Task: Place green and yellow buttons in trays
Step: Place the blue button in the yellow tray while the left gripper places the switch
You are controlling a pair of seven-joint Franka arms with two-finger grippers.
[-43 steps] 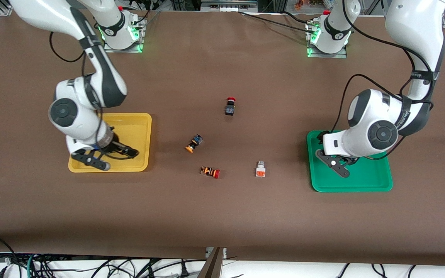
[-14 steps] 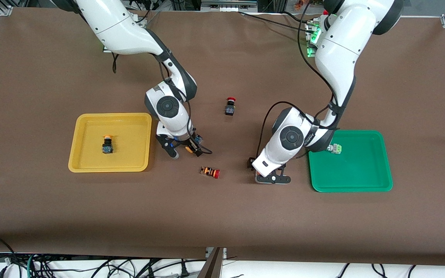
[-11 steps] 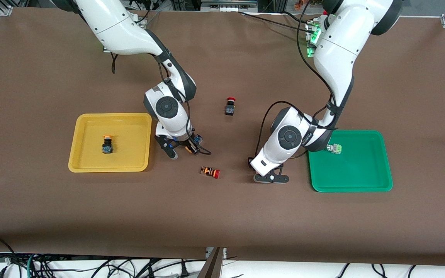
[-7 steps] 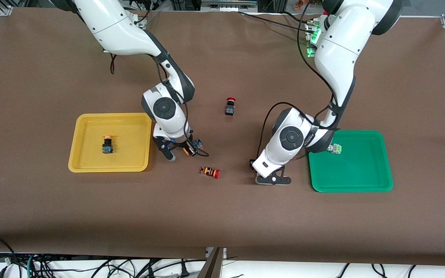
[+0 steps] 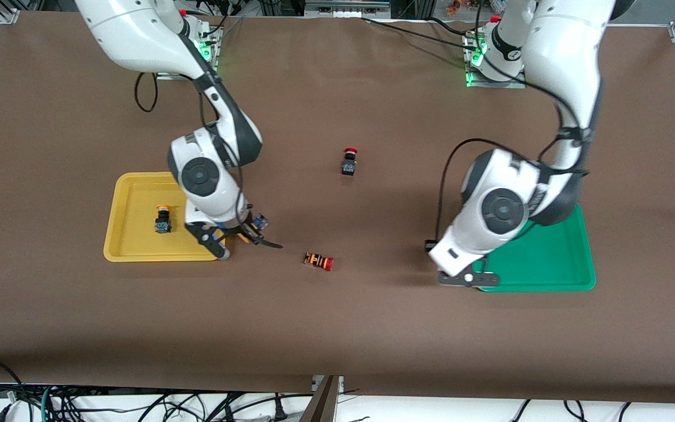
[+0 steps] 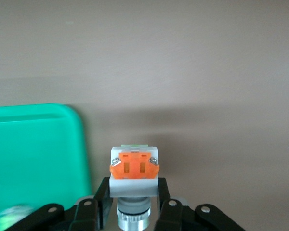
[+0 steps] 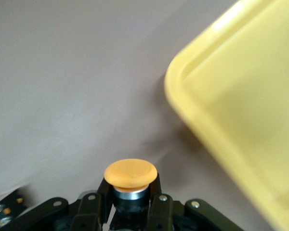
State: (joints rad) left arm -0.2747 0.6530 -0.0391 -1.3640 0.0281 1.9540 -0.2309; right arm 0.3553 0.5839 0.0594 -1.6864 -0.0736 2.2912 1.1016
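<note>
Brown counter [image 5: 337, 328] carries two trays and several small buttons. Yellow-capped button [image 7: 130, 174] is clamped in the right claw [image 7: 130, 202], held up over the counter just beside the yellow tray's [image 5: 132, 249] corner that is toward the left arm's end and nearer the front camera; in the front view that button [image 5: 255, 224] shows at the right claw [image 5: 233, 239]. Second yellow-capped button [image 5: 163, 218] lies on its side inside the yellow tray, toward the right arm's end of it. White-grey square button with orange face [image 6: 134, 167] is gripped by the left claw [image 6: 133, 211], over the counter just beside the green tray's [image 6: 33, 159] edge; in the front view the left claw [image 5: 467, 278] hangs over the green tray's [image 5: 554, 264] corner that is nearer the camera and toward the right arm's end, button itself hidden there by the arm. A pale blurred thing [image 6: 12, 211] lies in the green tray, can't tell what it is.

Red-capped button with black body [image 5: 349, 161] lies on its side mid-counter, farther from the camera than the trays. Red-capped button with orange-striped body [image 5: 319, 261] lies on its side, nearer the camera, between the two claws and apart from both.
</note>
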